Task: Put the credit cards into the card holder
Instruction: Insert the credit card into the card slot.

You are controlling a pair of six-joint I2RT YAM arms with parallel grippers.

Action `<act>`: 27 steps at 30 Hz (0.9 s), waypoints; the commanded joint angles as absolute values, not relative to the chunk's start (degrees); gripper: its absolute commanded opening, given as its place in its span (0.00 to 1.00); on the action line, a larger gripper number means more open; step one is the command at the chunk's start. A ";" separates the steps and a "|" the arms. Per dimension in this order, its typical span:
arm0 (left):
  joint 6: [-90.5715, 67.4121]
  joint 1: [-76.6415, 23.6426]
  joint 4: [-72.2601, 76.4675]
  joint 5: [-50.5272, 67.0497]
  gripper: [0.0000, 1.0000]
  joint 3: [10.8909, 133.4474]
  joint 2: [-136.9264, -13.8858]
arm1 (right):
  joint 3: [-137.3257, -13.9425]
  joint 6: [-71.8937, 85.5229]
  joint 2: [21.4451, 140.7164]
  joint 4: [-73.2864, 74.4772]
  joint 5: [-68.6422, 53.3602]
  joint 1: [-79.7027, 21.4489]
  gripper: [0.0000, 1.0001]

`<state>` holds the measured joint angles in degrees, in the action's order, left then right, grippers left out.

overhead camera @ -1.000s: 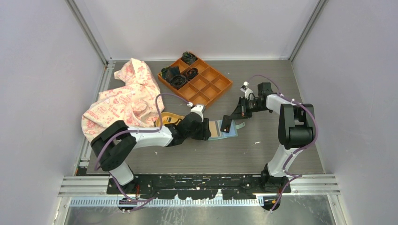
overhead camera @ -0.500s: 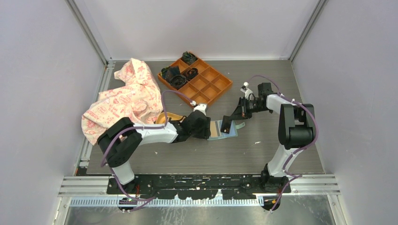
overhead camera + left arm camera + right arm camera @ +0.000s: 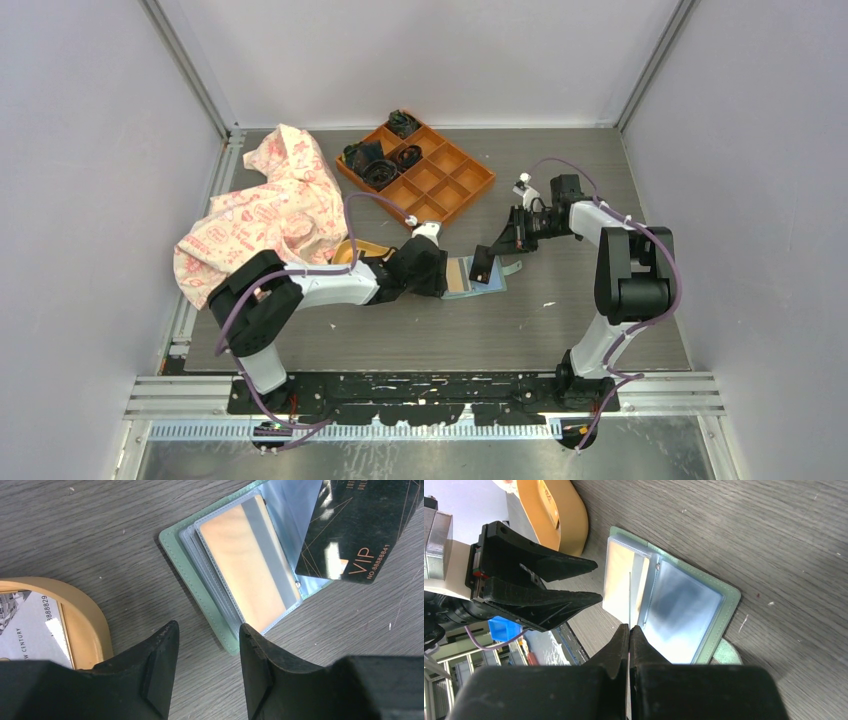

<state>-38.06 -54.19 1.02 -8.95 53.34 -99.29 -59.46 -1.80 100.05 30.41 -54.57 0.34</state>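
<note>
The card holder [image 3: 235, 565] lies open on the table, sage-green edge around clear sleeves over tan and blue lining; the top view shows the card holder [image 3: 466, 277] mid-table. My right gripper [image 3: 629, 628] is shut on a black credit card [image 3: 357, 525] marked VIP, held tilted over the holder's right half; in the right wrist view the black card [image 3: 629, 597] appears edge-on. My left gripper [image 3: 207, 632] is open and low over the table just off the holder's near-left corner, nothing between its fingers. A pale credit card [image 3: 27, 622] rests in the yellow dish [image 3: 87, 622].
An orange compartment tray [image 3: 455, 170] with dark items stands at the back. A pink patterned cloth [image 3: 270, 210] lies at the left. The yellow dish [image 3: 362, 247] sits beside my left arm. The holder's closing tab [image 3: 512, 268] sticks out to the right.
My left arm slid slightly right toward the holder and its jaws narrowed a little. The right gripper and black card hardly moved.
</note>
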 commanded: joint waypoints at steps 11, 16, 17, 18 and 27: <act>-37.05 -53.86 1.04 -9.24 0.48 55.52 -99.03 | -60.93 -2.90 101.38 30.63 -52.76 0.00 0.00; -37.00 -53.88 1.34 -8.76 0.48 55.54 -99.27 | -61.06 -3.08 102.28 30.76 -53.04 -1.90 0.01; -37.05 -53.86 1.36 -8.66 0.48 55.57 -99.32 | -61.08 -3.08 102.35 30.83 -53.35 -1.95 0.00; -37.08 -53.87 1.37 -8.62 0.48 55.56 -99.36 | -61.08 -3.08 102.39 30.87 -53.77 -1.94 0.00; -36.68 -53.88 0.80 -9.29 0.47 55.18 -98.30 | -60.67 -3.38 98.21 31.33 -53.09 -1.11 0.00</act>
